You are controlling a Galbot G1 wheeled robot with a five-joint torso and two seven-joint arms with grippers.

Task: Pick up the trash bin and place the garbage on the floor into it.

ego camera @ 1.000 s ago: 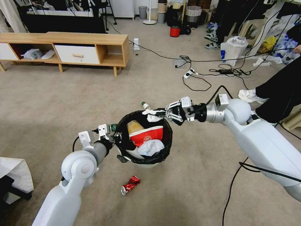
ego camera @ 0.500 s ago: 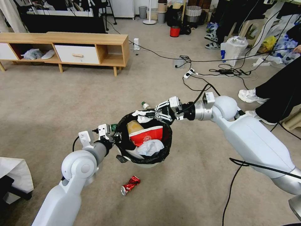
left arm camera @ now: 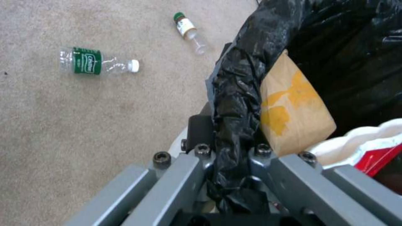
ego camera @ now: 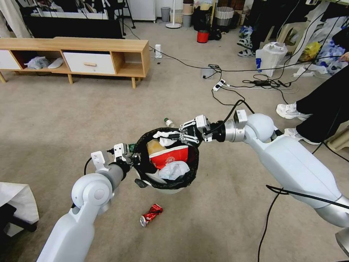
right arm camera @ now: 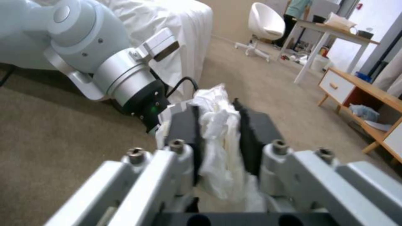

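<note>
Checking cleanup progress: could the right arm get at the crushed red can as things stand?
Probably not yet: the right gripper is just opening to release a white tissue over the trash bin; the can lies unobstructed.

Beige-grey carpet is covering the whole room. A low wooden cabinet with white drawers is standing on short legs at the far left. Black cables and a power strip are lying across the carpet behind. A red bucket is standing near the far wall.
</note>
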